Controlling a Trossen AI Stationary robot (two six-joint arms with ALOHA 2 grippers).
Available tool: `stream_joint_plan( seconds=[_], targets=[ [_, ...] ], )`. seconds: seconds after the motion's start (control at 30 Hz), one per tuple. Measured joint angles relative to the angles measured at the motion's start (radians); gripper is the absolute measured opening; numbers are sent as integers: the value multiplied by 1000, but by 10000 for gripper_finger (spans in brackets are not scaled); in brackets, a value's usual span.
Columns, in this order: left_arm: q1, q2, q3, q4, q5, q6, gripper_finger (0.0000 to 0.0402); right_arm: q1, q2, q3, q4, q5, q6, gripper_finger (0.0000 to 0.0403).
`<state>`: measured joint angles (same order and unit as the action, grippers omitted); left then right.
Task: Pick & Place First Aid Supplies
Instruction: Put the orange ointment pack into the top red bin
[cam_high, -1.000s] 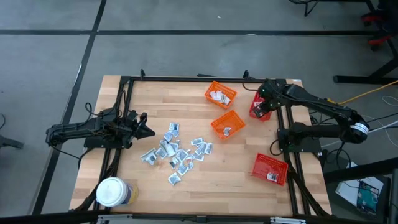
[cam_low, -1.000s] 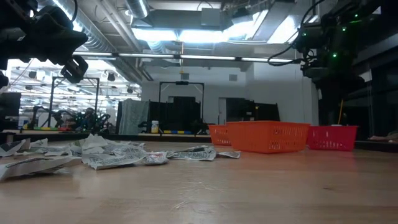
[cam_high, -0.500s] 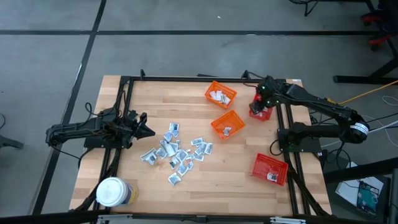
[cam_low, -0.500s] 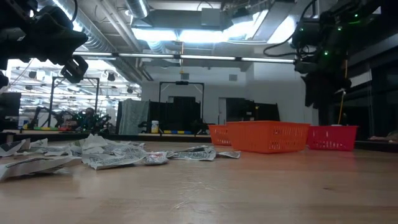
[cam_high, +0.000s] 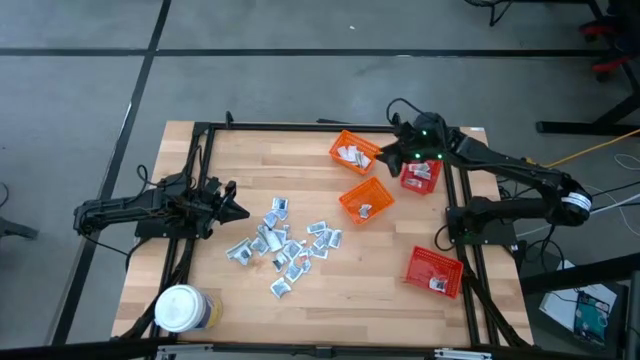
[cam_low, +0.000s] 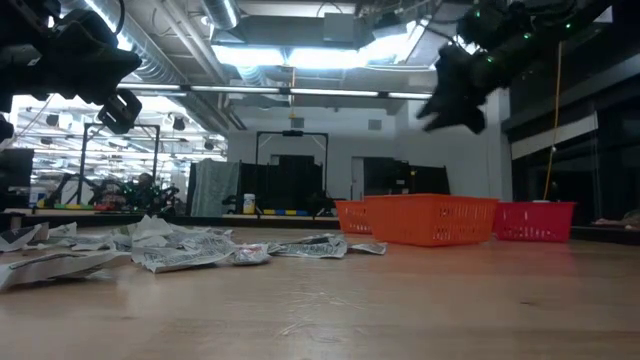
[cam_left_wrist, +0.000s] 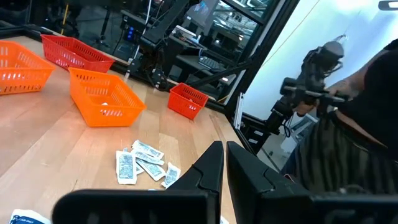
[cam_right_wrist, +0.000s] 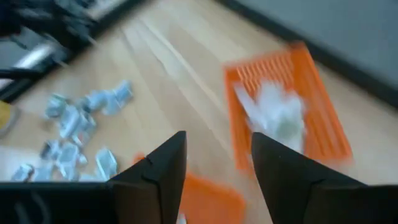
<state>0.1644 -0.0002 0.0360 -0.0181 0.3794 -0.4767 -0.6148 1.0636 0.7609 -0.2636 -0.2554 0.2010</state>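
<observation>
The first aid sachets (cam_high: 285, 245) lie in a loose heap on the middle of the table, seen also in the low view (cam_low: 170, 245) and the right wrist view (cam_right_wrist: 74, 121). A few more sachets (cam_right_wrist: 277, 115) lie in the far orange basket (cam_high: 355, 152). My right gripper (cam_high: 392, 156) hangs open in the air beside that basket, its fingers (cam_right_wrist: 168, 165) holding nothing. My left gripper (cam_high: 235, 205) waits shut at the table's left side, pointing toward the heap, with some sachets (cam_left_wrist: 143, 165) just ahead of it.
A second orange basket (cam_high: 366, 198) sits right of the heap with one sachet in it. One red basket (cam_high: 420, 173) stands at the far right, another (cam_high: 435, 270) at the near right. A white-lidded jar (cam_high: 180, 310) stands at the near left corner.
My right gripper has left the far red basket, risen and swung toward the table's left, tipping to point at the far orange basket. The far red basket shows uncovered now. The left arm and the sachets have kept still.
</observation>
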Motion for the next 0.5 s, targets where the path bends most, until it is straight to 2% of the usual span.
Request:
stream_joint_plan(
  seconds=[0.27, 0.5],
  targets=[
    [0, 0, 0, 0, 0, 0, 15, 152, 64, 0, 298, -1, -104, 180],
    [0, 0, 0, 0, 0, 0, 15, 326, 109, 0, 349, -1, -223, 180]
  ],
)
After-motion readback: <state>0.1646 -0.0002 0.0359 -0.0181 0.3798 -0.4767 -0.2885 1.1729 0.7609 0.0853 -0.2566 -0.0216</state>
